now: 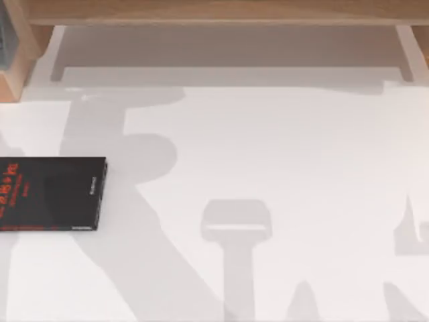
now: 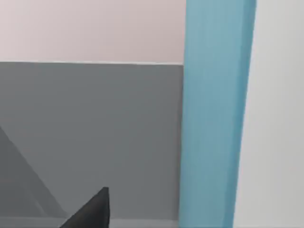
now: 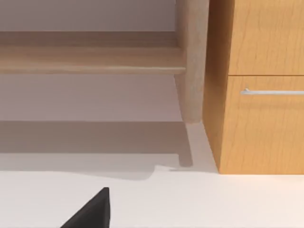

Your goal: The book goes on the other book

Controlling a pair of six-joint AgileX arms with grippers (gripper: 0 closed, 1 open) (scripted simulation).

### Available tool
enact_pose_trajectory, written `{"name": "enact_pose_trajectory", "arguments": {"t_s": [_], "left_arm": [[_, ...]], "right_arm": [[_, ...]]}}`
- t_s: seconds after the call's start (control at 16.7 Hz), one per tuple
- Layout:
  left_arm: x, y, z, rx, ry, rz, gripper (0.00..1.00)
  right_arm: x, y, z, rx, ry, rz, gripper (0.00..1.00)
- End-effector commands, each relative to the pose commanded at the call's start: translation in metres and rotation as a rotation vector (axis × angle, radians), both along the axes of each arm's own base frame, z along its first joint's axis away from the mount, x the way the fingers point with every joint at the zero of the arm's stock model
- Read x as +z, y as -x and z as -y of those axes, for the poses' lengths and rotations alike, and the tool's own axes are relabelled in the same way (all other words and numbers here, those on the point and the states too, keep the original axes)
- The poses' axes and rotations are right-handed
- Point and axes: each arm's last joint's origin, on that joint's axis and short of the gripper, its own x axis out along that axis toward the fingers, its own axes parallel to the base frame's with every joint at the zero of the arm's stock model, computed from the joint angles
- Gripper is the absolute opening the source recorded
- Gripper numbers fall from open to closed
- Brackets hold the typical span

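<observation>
Left wrist view: no book beside hand (image 2: pixel 90 211).

Left claw (image 2: pixel 90 211): one dark fingertip at the wrist view's lower edge. Right claw (image 3: pixel 90 211): same, one dark fingertip low in view.

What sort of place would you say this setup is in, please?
Probably a study or office desk: a white table under a wooden shelf, a wooden drawer cabinet with a metal handle, and a black book lying at the table's left.
</observation>
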Motion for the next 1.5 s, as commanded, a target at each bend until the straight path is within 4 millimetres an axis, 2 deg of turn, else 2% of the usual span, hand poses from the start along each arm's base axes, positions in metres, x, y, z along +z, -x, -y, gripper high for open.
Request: {"name": "enact_pose_trajectory", "arguments": {"t_s": [0.3, 1.08, 1.5], "left_arm": [[-0.0047, -0.0019, 0.0014, -0.002, 0.001, -0.002, 1.0], [-0.0047, -0.0019, 0.0014, -0.002, 0.001, -0.002, 0.02], [-0.0047, -0.0019, 0.0014, -0.002, 0.001, -0.002, 0.0]], "right_arm": [[0.0, 0.0, 0.0, 0.0, 0.0, 0.0, 1.0], [0.0, 0.0, 0.0, 0.0, 0.0, 0.0, 1.0], [0.0, 0.0, 0.0, 0.0, 0.0, 0.0, 1.0]]}}
